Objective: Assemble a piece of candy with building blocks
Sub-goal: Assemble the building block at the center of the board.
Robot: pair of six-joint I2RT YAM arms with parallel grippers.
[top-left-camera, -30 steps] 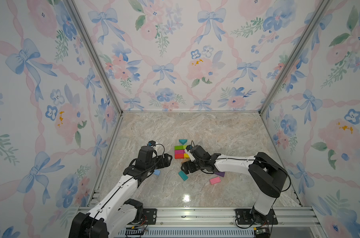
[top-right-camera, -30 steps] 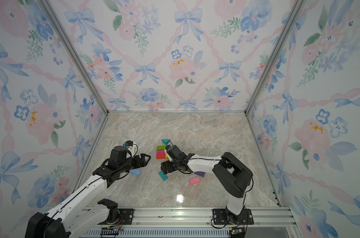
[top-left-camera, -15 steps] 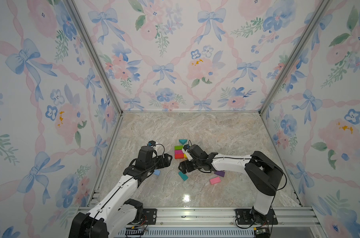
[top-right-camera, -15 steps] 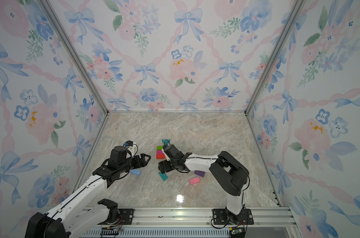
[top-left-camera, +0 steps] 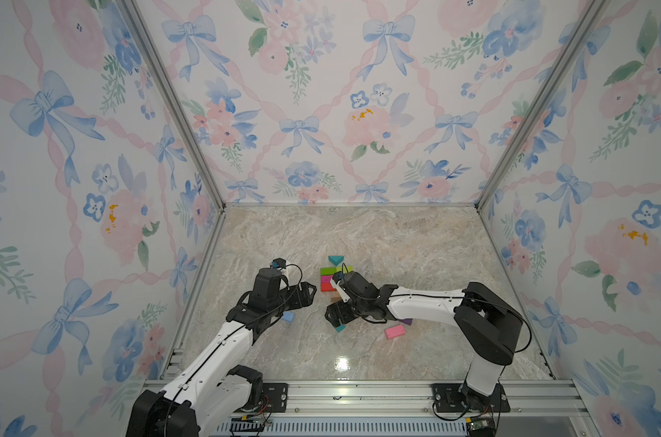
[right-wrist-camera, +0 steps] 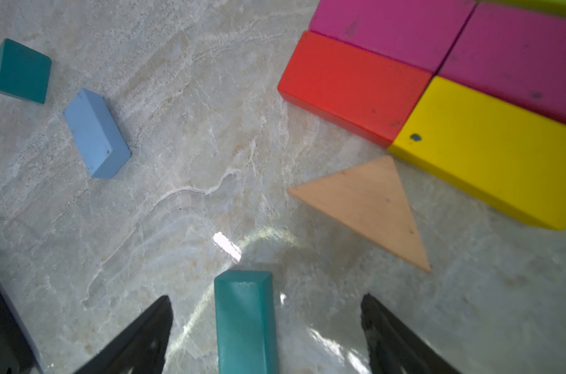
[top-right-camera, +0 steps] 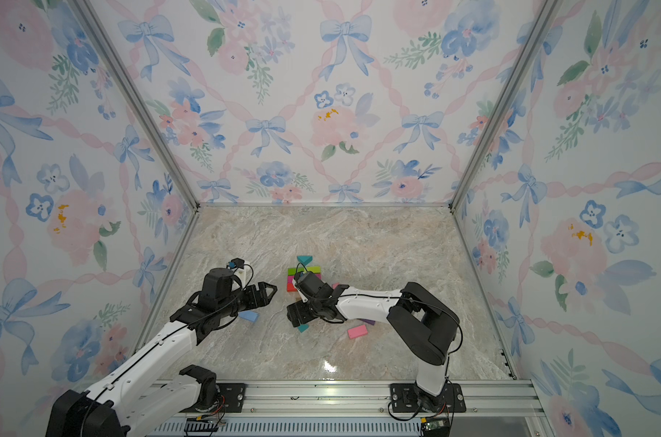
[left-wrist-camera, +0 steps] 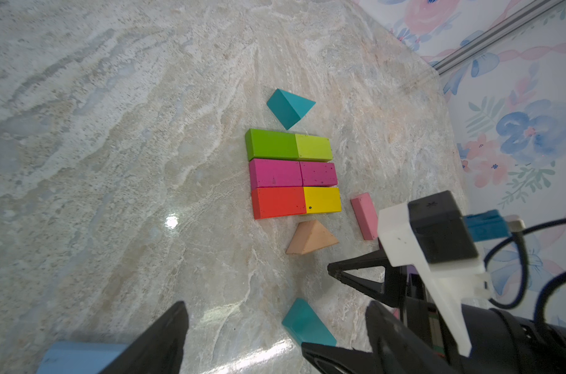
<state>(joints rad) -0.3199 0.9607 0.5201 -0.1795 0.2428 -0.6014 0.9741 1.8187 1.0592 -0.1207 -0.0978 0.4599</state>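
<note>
Building blocks (top-left-camera: 327,279), assorted, on a marbled surface (top-left-camera: 397,242); most lie between the two arms.

Assembled group, flat, three rows of two with sides touching: green block (left-wrist-camera: 270,144) with lime block (left-wrist-camera: 314,148); two magenta blocks (left-wrist-camera: 275,173); red block (left-wrist-camera: 278,202) with yellow block (left-wrist-camera: 322,200).

Far teal wedge (left-wrist-camera: 289,108): on the green row's outer side, one corner towards that row and seemingly touching it.

Tan wedge (left-wrist-camera: 310,238): flat, just beside the red and yellow row, point towards it.

Pale pink block (left-wrist-camera: 365,215): near the yellow block's end, apart from it.

Near teal wedge (right-wrist-camera: 244,323): on the surface between the fingers of the right hand (right-wrist-camera: 265,296); fingers spread wide, neither touching it.

Light blue block (right-wrist-camera: 95,134): loose, beside the left arm; another teal wedge (right-wrist-camera: 19,71) lies near it in the right wrist view.

Bright pink block (top-left-camera: 395,332): alone, in front of the right arm; purple block (top-left-camera: 407,321) just behind it, mostly hidden under that arm.

Left hand (top-left-camera: 308,294): spread, holding nothing, raised beside the group.
</note>
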